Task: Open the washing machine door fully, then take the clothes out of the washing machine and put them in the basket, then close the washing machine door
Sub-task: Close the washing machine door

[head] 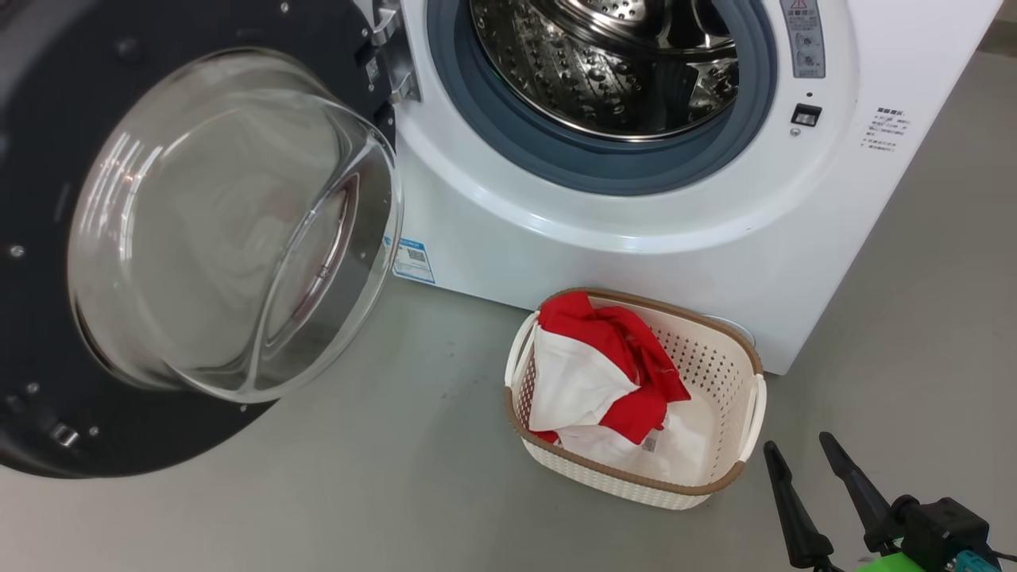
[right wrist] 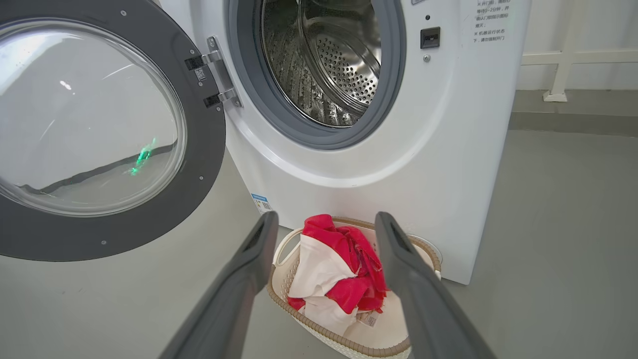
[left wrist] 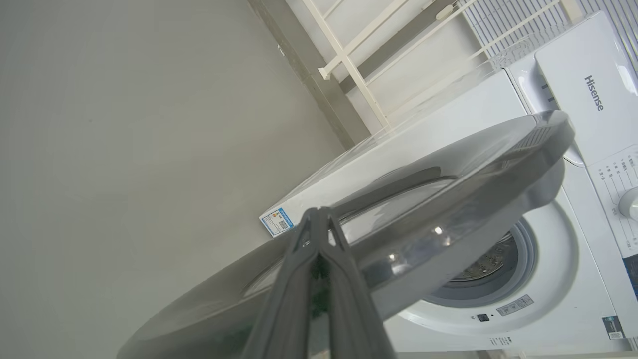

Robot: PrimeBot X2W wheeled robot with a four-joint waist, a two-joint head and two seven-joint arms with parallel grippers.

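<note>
The washing machine door (head: 48,238) stands swung wide open to the left, its glass bowl bulging toward me. The washing machine (head: 636,238) shows bare steel in the visible part of its drum (head: 604,71). The red and white clothes (head: 604,373) lie in the cream basket (head: 715,365) on the floor before the machine. My right gripper (head: 798,443) hangs open to the right of the basket; in its wrist view the right gripper (right wrist: 327,217) frames the clothes (right wrist: 344,269) from a distance. My left gripper (left wrist: 319,212) is shut, empty, close behind the door's outer face (left wrist: 448,199); contact is unclear.
Grey floor (head: 381,477) spreads around the basket and under the open door. A white rail frame (left wrist: 349,65) and a wall stand behind the machine. A blue label (head: 413,258) is on the machine's lower left front.
</note>
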